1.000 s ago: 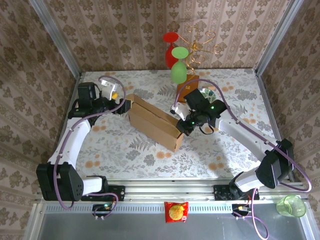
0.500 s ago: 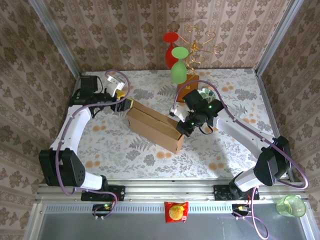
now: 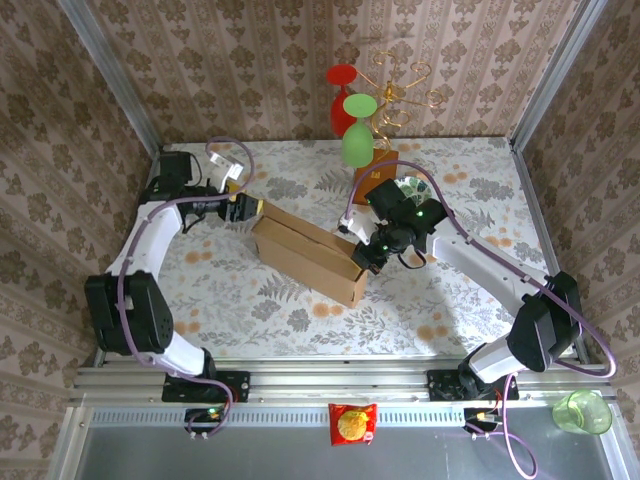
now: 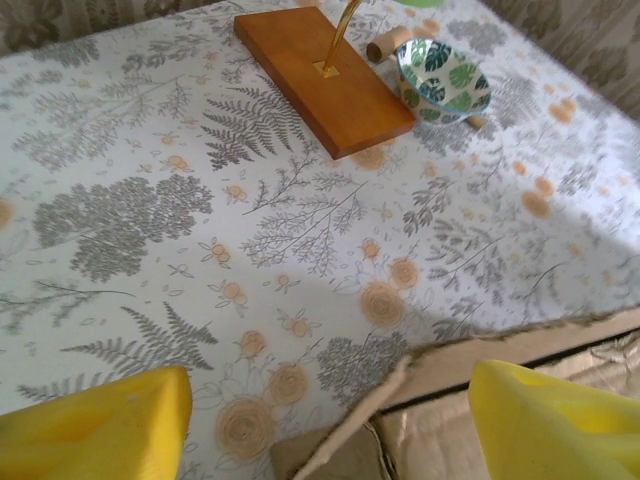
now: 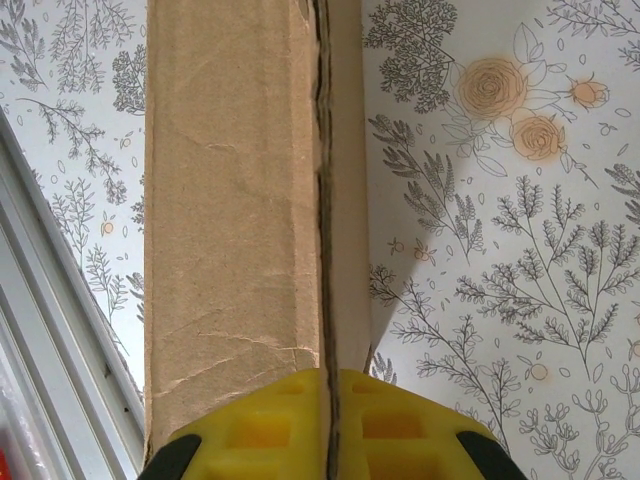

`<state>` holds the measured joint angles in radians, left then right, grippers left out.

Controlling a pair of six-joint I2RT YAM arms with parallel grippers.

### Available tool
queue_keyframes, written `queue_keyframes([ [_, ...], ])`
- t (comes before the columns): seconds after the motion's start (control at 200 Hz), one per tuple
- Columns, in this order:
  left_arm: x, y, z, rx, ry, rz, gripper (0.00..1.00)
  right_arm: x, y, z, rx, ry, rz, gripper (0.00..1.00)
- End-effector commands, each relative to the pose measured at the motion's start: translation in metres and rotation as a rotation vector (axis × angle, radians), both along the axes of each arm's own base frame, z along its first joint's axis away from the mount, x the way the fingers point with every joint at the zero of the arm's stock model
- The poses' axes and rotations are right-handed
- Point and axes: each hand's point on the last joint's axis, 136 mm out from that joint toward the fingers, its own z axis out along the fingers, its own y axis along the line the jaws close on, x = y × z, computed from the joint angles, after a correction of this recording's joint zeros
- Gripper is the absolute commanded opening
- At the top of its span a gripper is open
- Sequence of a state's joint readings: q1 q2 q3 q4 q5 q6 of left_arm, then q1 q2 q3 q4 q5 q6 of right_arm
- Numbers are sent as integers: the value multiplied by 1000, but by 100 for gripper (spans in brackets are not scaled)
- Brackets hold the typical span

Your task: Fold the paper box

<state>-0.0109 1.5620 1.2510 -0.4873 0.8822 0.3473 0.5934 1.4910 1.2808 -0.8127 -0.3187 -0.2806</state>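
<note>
L hand (image 3: 245, 207) wide open, astride paper box (image 3: 305, 255) corner, not gripping; R hand (image 3: 362, 252) clamped shut on box wall.

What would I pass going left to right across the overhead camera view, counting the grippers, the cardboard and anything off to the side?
Left gripper, open at the box's left corner → paper box lying slantwise on the table → right gripper, shut on the box's right end → green cup at the near right, off the table.
</note>
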Motion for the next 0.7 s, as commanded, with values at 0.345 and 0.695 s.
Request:
queue_keyframes([
  [0.345, -15, -13, 22, -155, -4, -71, 63, -3, 2, -8, -2, 45, 19, 0],
  [0.695, -30, -19, 9, -51, 35, -76, 52, -1, -1, -7, -7, 36, 5, 0],
])
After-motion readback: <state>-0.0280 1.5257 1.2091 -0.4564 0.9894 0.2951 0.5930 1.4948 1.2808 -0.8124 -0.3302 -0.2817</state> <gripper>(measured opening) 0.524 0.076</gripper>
